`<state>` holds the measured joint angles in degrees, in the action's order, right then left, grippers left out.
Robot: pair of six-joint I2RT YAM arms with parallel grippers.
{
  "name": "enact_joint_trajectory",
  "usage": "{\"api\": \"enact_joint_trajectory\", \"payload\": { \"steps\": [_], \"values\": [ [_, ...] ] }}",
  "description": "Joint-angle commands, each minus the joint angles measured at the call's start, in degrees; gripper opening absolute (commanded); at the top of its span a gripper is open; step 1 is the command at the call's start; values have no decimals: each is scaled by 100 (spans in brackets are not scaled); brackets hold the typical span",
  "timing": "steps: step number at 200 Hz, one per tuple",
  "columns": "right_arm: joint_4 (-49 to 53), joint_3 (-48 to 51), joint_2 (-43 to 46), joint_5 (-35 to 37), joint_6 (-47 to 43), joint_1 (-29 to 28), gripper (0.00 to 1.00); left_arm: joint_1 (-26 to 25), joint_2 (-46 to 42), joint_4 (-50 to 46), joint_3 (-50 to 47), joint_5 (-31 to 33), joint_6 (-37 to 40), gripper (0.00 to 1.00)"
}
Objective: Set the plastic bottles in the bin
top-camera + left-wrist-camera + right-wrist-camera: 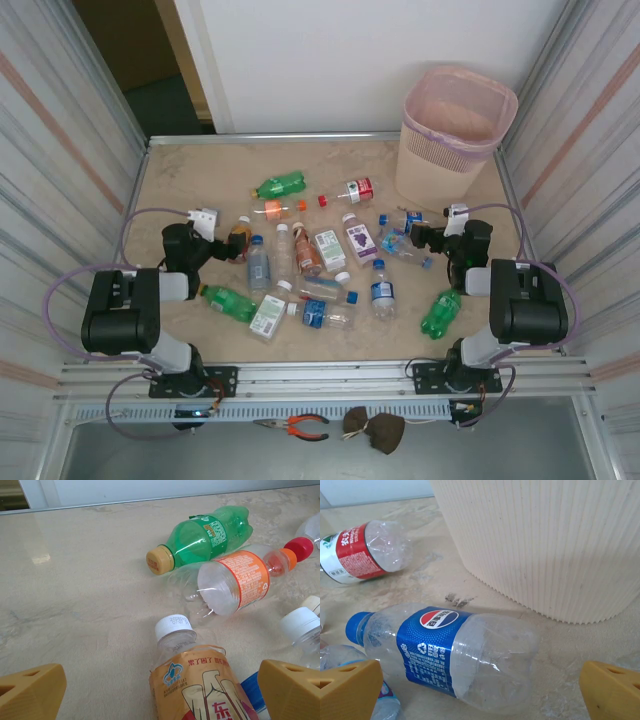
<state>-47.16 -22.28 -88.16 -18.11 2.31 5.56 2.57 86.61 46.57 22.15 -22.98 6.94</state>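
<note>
Left gripper [161,690] spread wide, straddling a brownish bottle [200,685], cap at 12 o'clock | right gripper [480,690] spread wide around a blue-labelled bottle [445,652] | left arm [125,310] and right arm [525,300] folded low, reaching inward | other bottles [330,250] lying mid-table [200,170] | bin [455,125] upright at 1 o'clock.

From above and behind me, the top camera looks steeply down; the bin [455,135] stands far right. My right wrist camera sits low, close against the bin's ribbed wall. My left one, well left of the bin, skims the tabletop [75,580] toward the green bottle [205,535], shared with overhead.
</note>
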Motion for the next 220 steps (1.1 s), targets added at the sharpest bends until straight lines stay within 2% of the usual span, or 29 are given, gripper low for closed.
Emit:
{"api": "enact_joint_trajectory", "payload": {
  "steps": [1, 187, 220],
  "values": [
    [-143, 57, 9, -107, -89, 24, 99, 24, -24, 142, -17, -110, 143, 99],
    [-153, 57, 9, -154, -62, 62, 99, 83, -6, 134, 8, -93, 61, 99],
    [-41, 42, 112, 76, -78, -26, 99, 86, -34, 138, 10, -153, 77, 99]
  ]
}}
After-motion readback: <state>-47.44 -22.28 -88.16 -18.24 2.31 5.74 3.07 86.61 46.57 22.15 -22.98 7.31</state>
